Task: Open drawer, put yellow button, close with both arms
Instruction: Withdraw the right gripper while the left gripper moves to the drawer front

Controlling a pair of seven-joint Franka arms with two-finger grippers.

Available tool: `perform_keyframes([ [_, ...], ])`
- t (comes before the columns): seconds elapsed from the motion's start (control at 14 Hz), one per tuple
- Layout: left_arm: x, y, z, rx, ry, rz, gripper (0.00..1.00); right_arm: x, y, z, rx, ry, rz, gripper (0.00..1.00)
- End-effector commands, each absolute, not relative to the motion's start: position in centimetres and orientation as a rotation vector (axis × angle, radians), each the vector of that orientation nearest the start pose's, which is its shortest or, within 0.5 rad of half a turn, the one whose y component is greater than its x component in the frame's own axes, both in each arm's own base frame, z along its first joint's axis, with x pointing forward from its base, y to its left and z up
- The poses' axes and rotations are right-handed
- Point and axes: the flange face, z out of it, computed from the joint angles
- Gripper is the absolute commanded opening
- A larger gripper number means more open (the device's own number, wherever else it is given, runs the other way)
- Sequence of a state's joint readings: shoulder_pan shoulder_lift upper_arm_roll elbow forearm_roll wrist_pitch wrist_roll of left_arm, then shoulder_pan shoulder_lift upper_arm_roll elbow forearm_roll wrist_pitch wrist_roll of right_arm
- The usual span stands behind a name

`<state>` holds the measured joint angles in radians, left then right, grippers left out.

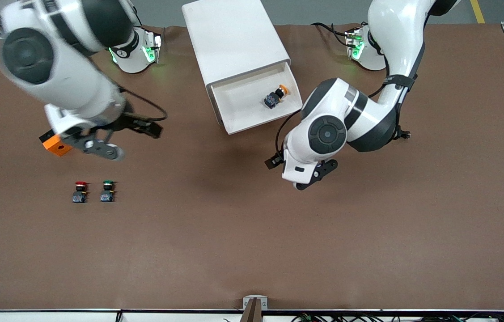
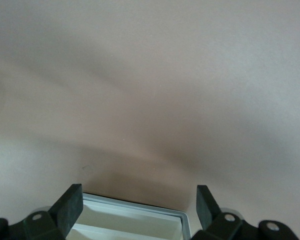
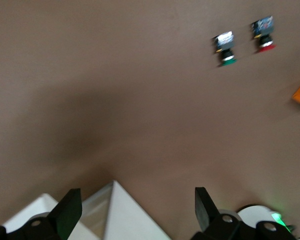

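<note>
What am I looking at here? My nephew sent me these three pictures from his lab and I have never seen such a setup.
Two white robot arms stand at a brown table. One picture looks down from a high camera; the other two come from cameras on the arms' wrists. The left gripper hangs open over the table just in front of the pulled-out drawer, holding nothing. The right gripper is open and empty too. The yellow button lies in the drawer. A red button, a green button and an orange cube sit toward the right arm's end.

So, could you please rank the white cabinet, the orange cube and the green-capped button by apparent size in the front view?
1. white cabinet, by far the largest.
2. orange cube, partly hidden by the right arm.
3. green-capped button, only slightly smaller-looking than the cube.
</note>
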<state>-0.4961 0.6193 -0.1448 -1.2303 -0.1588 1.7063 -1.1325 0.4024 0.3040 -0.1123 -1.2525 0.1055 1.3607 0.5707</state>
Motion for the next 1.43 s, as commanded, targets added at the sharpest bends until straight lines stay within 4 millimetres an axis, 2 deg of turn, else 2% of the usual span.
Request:
perform_keyframes([
  [0.0,55.7,-44.2,41.2,-3.06,-0.73,0.338,1.0,59.5,11.2,58.7,-3.078,0.202,0.394,1.0],
  [0.07,55.4,-44.6,41.1,-3.06,-0.714,0.334,1.0,59.8,7.9,58.7,-3.067,0.146,0.406,1.0],
  [0.22,54.6,-45.6,41.0,-3.064,-0.685,0.332,1.0,60.3,3.0,59.0,-3.097,0.072,0.387,1.0],
  [0.29,54.3,-45.9,41.0,-3.065,-0.677,0.332,1.0,60.3,1.9,59.0,-3.126,0.032,0.388,1.0],
  [0.5,53.0,-47.4,40.1,-3.06,-0.62,0.312,1.0,60.2,0.5,59.0,-3.183,0.03,0.404,1.0],
  [0.65,52.2,-48.1,39.8,-3.071,-0.561,0.284,1.0,60.0,-1.9,58.5,-3.152,0.077,0.447,1.0],
  [0.86,51.0,-48.6,40.5,-3.135,-0.487,0.24,1.0,60.2,-2.3,58.2,-3.139,0.04,0.446,1.0],
  [1.08,48.7,-47.7,39.5,-3.202,-0.403,0.143,1.0,60.2,-2.3,58.2,-3.139,0.028,0.444,1.0],
  [1.36,46.2,-48.2,38.6,-3.208,-0.335,0.157,1.0,60.1,-3.0,58.7,-3.146,0.052,0.438,1.0],
])
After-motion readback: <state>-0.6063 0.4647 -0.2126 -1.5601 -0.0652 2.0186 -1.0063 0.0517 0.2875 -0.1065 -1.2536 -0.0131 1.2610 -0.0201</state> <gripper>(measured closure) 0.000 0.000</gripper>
